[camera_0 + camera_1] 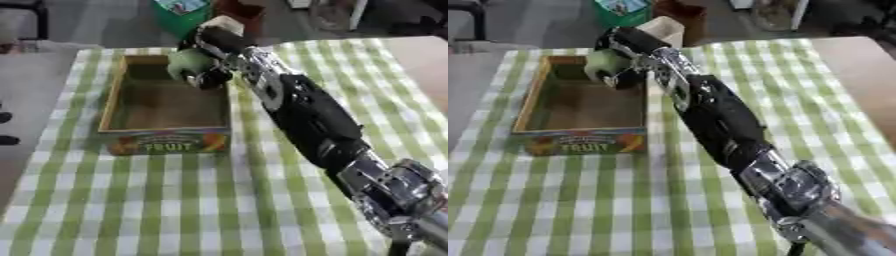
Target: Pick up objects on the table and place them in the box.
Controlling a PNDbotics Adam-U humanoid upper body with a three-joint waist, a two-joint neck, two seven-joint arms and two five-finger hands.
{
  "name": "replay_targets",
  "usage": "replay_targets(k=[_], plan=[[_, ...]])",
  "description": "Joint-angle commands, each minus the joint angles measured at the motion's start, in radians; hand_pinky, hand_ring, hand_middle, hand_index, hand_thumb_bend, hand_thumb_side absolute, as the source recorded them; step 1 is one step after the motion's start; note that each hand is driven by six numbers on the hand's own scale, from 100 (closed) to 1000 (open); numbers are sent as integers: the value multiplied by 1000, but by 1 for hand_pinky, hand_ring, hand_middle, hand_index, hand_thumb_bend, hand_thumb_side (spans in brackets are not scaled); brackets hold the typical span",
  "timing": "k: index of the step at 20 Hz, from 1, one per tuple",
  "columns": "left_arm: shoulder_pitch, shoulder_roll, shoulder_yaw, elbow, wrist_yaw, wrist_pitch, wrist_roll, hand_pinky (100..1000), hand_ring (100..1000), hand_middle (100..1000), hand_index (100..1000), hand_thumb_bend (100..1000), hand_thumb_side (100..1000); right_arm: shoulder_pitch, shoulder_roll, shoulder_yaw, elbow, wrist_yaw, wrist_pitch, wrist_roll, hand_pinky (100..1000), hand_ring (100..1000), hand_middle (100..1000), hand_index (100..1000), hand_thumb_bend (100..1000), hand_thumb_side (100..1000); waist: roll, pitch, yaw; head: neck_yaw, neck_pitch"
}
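your right hand (206,55) reaches in from the lower right across the green checked tablecloth (175,200), its fingers curled round a pale green round thing (188,64) (what it is you can't make out). you're holding it over the far right corner of the cardboard box (109,107), above the rim, the box's front panel reading "fruit". your left hand shows only its dark fingertips, at the far left edge of the left eye view.

Homelike room: green-checked tablecloth (175,200), cardboard fruit box (164,141).
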Motion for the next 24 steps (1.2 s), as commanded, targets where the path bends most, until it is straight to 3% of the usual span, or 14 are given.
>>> replay_targets(k=[1,3,5,7,11,14,16,20,24], plan=[[-16,6,-1,-13,3,-1,-3,598,776,725,712,219,207,-14,4,8,2,3,-13,36,645,636,704,816,100,229,5,-13,-1,-1,-10],[-15,6,0,-13,3,-2,-3,597,775,725,712,219,207,-11,6,10,3,-5,-18,69,771,796,817,885,100,223,6,-13,-3,-1,-10],[-15,6,0,-13,2,-2,-2,597,775,725,712,220,207,-12,3,10,-4,-19,-23,105,859,882,888,926,102,360,7,-12,-4,-1,-10],[-14,6,1,-13,2,-2,-1,597,775,724,712,221,207,-13,-3,6,-19,-38,-25,130,906,916,924,943,135,446,8,-12,-7,0,-10],[-13,7,3,-12,2,-2,0,597,775,724,712,221,207,-13,-20,0,-49,-77,-13,149,931,929,948,953,148,504,7,-11,-13,5,-11],[-13,8,4,-13,1,-3,2,597,775,724,712,221,207,-14,-39,-2,-77,-113,-3,151,934,928,950,954,133,500,7,-11,-19,10,-13],[-12,9,6,-13,1,-4,3,597,775,724,712,221,206,-13,-57,-2,-105,-146,2,140,920,913,935,943,105,429,7,-12,-22,13,-14],[-10,13,12,-13,0,-6,9,597,774,724,711,222,206,7,-124,-3,-190,-266,21,64,823,816,830,881,100,108,5,-11,-32,27,-15],[-7,19,18,-13,-2,-7,15,597,774,724,711,222,206,62,-225,-7,-300,-425,78,-36,747,724,754,821,100,100,3,-8,-45,43,-15]])
